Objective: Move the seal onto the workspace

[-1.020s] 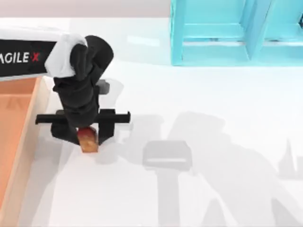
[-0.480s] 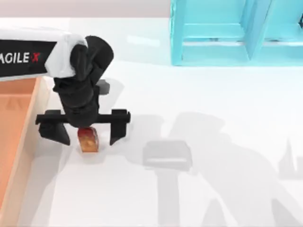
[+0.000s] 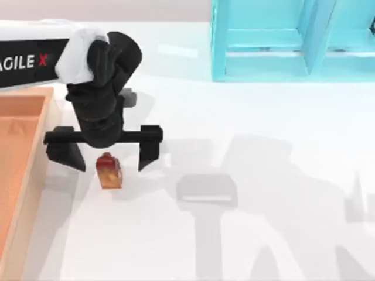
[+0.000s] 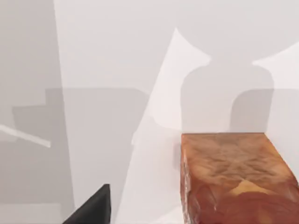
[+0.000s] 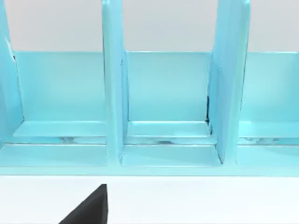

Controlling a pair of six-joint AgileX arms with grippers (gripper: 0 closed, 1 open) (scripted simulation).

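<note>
Seal [image 3: 109, 171]: stands upright on the table, dark red rounded top up, amber body below; in the top view its long axis runs toward the near edge. From the left wrist view it shows as an orange-brown marbled block [image 4: 233, 179] resting on the white surface.
Seal's place: on the workspace [image 3: 275, 175], at the table's left side, just right of the tray, touching neither finger.
Left gripper [image 3: 103, 153]: hangs over the seal with its two black fingers spread wide, one on each side of the seal and clear of it; it grips nothing. One finger tip [image 4: 93, 210] edges into the left wrist view.
Left arm: white link with black wrist, reaching in from the table's left edge above the tray.
Right gripper: faces the shelf; a dark finger tip [image 5: 88, 207] shows in the right wrist view, and I cannot tell how far it is open.
Tray [image 3: 32, 193]: tan wood with a raised rim, along the left edge, near the seal.
Shelf [image 3: 293, 41]: turquoise, with upright dividers, at the far right, well apart from the seal.
In the way: the ground around the seal is bare white table crossed by grey shadows.
Surface: broad, flat, plain white.
</note>
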